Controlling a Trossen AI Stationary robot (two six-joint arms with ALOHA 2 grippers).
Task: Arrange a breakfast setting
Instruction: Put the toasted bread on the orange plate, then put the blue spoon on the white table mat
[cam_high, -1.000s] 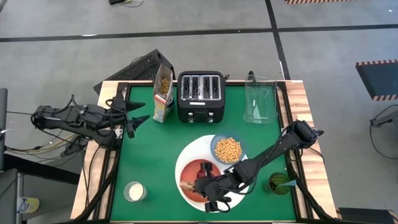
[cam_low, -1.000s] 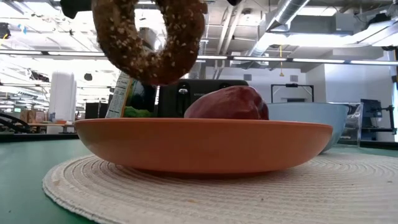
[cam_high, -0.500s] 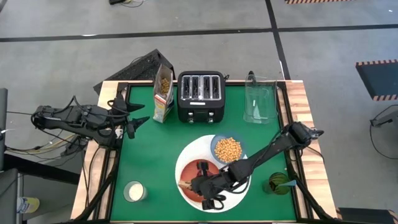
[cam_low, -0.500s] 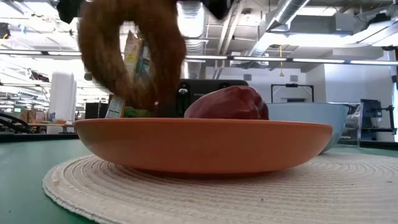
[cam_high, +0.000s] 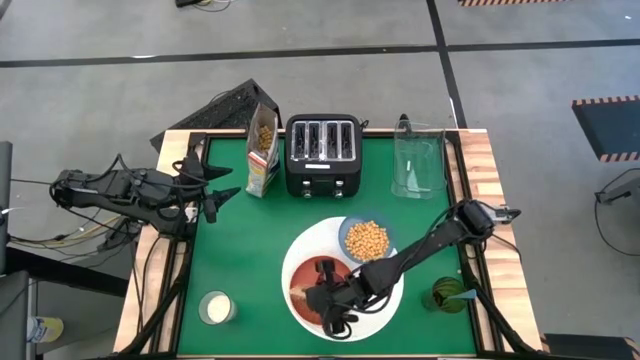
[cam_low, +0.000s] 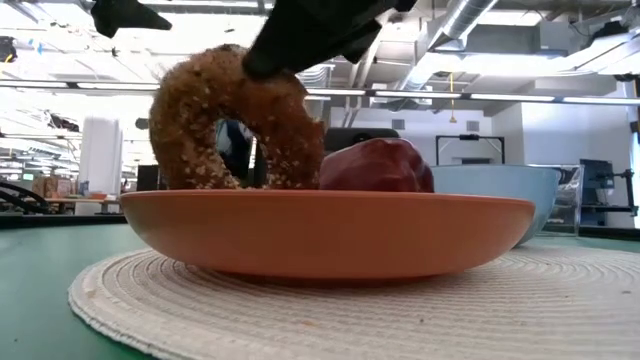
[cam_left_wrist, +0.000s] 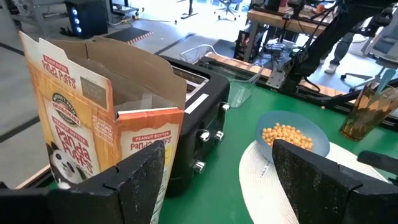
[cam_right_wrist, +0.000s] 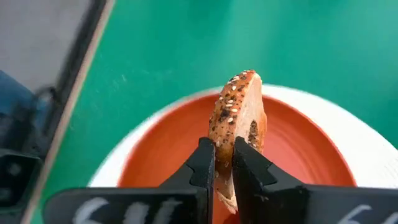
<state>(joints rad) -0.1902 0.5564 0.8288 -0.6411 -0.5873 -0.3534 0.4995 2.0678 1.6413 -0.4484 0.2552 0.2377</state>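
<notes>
A woven white round plate (cam_high: 295, 255) lies on the green table and carries a red-orange plate (cam_high: 312, 272) and a blue bowl (cam_high: 347, 228) of yellow cereal (cam_high: 367, 240). A dark red piece (cam_low: 378, 166) lies in the orange plate (cam_low: 330, 232). My right gripper (cam_right_wrist: 224, 171) is shut on a seeded ring bagel (cam_low: 238, 122) over that plate's left part; the bagel also shows in the high view (cam_high: 299, 293). My left gripper (cam_left_wrist: 217, 186) waits open at the table's left edge (cam_high: 215, 187). I cannot make out the spoon. My right gripper pinches the bagel's ring (cam_right_wrist: 229, 149) between its two fingers, one on each flat face, at the upper part of the ring (cam_low: 285, 85). The fingers (cam_low: 310, 30) slant down from the table's right. The bagel stands on edge, its lower part behind the orange plate's rim.
A black toaster (cam_high: 323, 153), an open cereal box (cam_high: 263, 148) and a clear container (cam_high: 418, 160) stand along the far side. A white cup (cam_high: 216, 306) is near the front left, a greenish glass (cam_high: 443, 296) at the front right.
My right gripper has gone down with the bagel. The bagel, which hung clear above the orange plate, now stands on edge down at the plate, beside the dark red piece.
</notes>
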